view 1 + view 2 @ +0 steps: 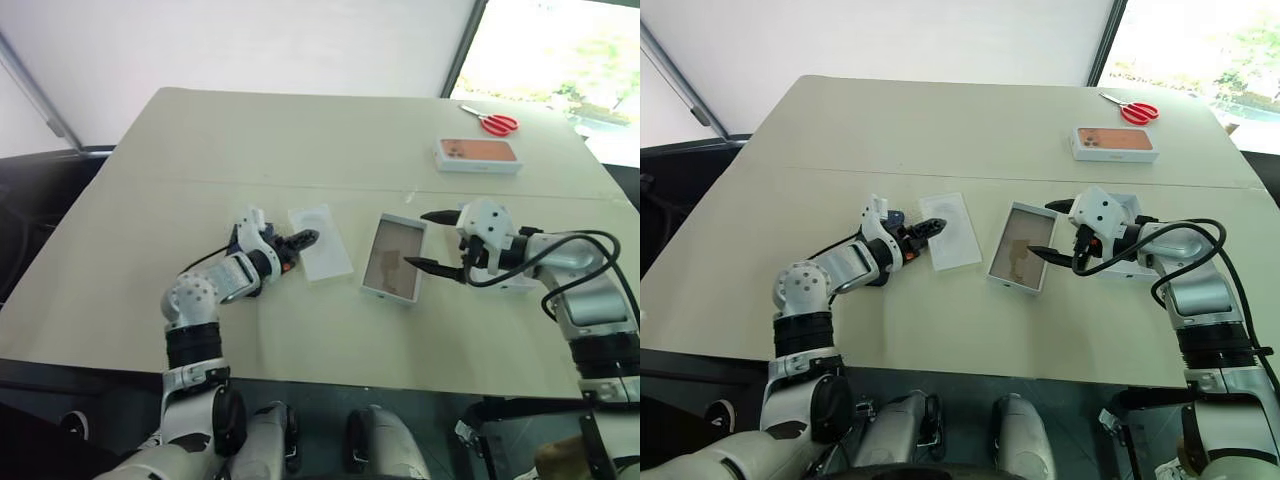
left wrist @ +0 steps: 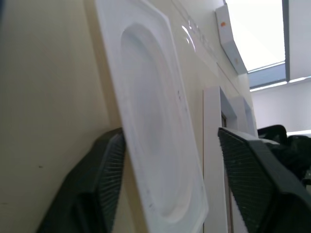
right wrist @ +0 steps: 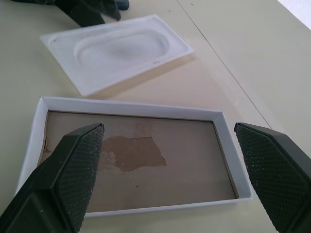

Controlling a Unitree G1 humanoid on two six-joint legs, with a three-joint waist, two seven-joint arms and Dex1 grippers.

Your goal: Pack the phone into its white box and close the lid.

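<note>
The white box (image 1: 395, 260), a shallow tray with a brownish floor, lies open at the table's middle. My right gripper (image 1: 417, 239) hovers at its right edge, fingers spread wide and empty, with the tray (image 3: 131, 160) between them in the right wrist view. Under that hand lies a white shell, the lid (image 1: 1132, 268), mostly hidden. My left gripper (image 1: 308, 240) reaches the thin white insert (image 1: 320, 255) with an oval recess. Its fingers straddle the insert's (image 2: 155, 121) near end, one finger (image 2: 99, 184) against the edge and the other apart. The phone is hidden.
A white box with a pink-orange print (image 1: 478, 153) sits at the far right, with red scissors (image 1: 492, 122) beyond it. The table (image 1: 250, 140) runs wide and bare to the far left.
</note>
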